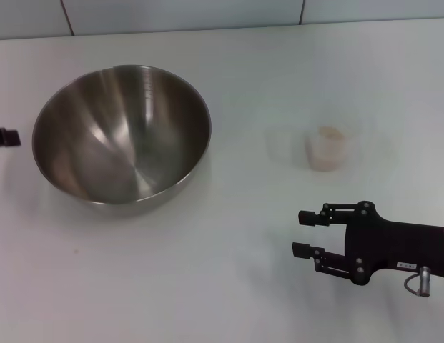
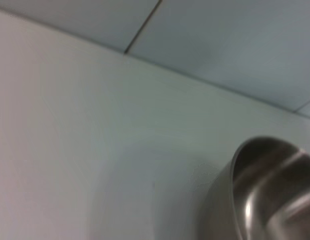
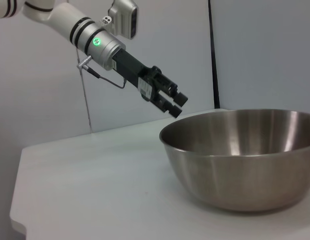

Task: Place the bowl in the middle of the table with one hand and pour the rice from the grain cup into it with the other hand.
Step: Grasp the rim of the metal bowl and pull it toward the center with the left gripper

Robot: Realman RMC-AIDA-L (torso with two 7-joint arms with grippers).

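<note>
While both grippers, left gripper (image 3: 177, 104) and right gripper (image 1: 302, 233), gape empty, one bowl (image 1: 121, 133) and one grain cup (image 1: 326, 148) wait.

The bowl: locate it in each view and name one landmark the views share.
Head view: the bowl sits left of centre on the table.
Left wrist view: only part of its rim and wall, at the lower right corner.
Right wrist view: fills the lower right.
Shared landmark: the white table.

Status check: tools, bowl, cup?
Left tool open, near bowl rim, not touching. Right tool open, hanging short of grain cup. Bowl empty, left of centre; rice in cup. Nothing in the way.
</note>
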